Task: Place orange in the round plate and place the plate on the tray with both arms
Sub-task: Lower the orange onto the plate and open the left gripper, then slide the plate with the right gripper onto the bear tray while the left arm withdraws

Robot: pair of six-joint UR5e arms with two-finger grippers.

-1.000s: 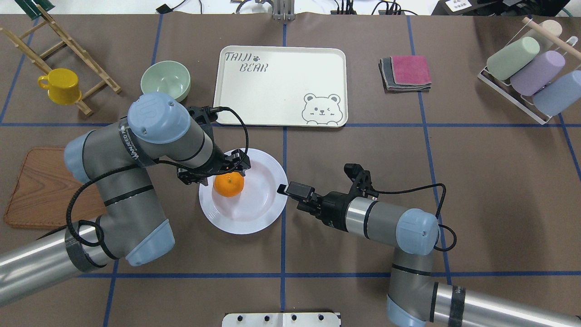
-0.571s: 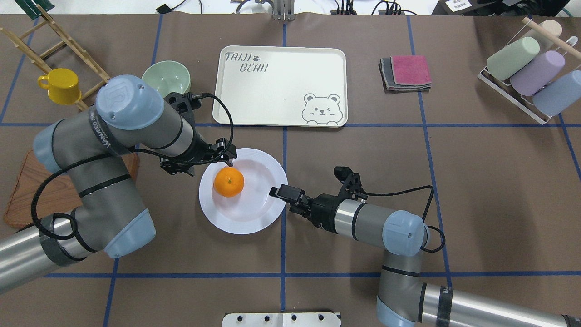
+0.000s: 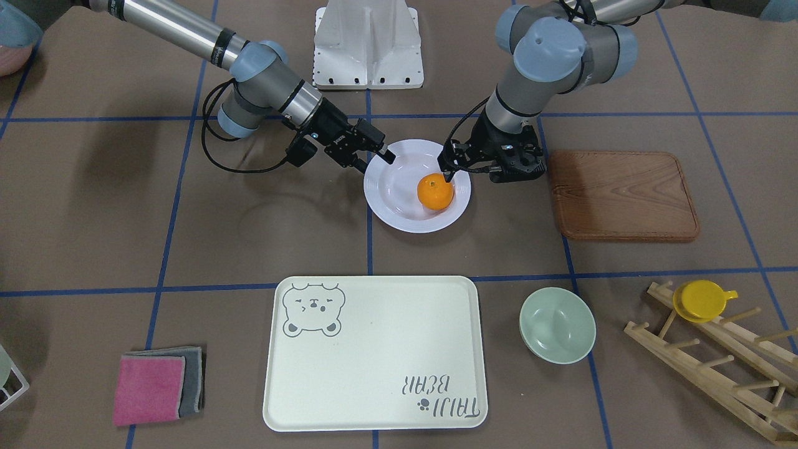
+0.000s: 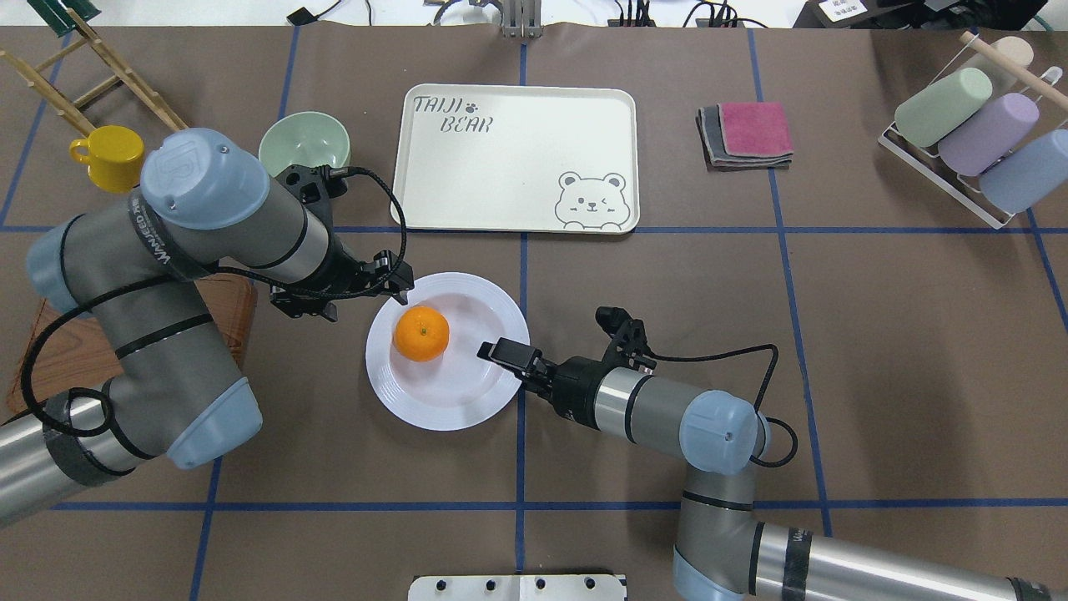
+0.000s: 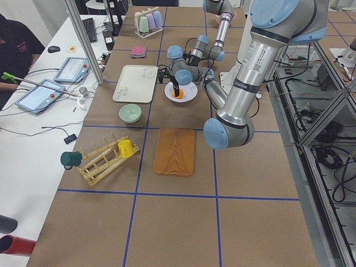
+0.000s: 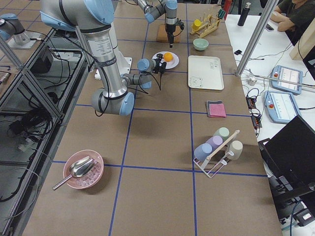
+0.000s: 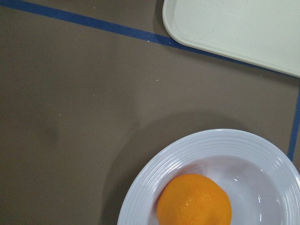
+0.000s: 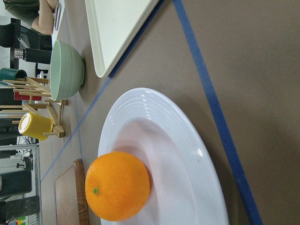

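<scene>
In the overhead view we see the orange (image 4: 420, 333) resting in the plate (image 4: 467, 399), in the left part of its sunken centre, with nothing gripping it. The plate sits on the brown table just left of the frame's centre. The tray (image 4: 517, 159) lies above it in the upper middle of the frame, apart from the plate and with nothing on it.

The left gripper (image 4: 394, 280) hangs over the plate's upper-left rim, just beside the orange but off it. Its 2 fingers stand apart and hold nothing.

The right gripper (image 4: 501, 354) reaches in from the lower right to the plate's right rim. In the front view its fingers look spread, 1 over the rim and 1 lower at the plate's edge. We cannot tell whether they touch the plate.

A green bowl (image 4: 304, 146) sits left of the tray. A wooden board (image 3: 620, 193) lies at the right of the front view, near the left gripper.
</scene>
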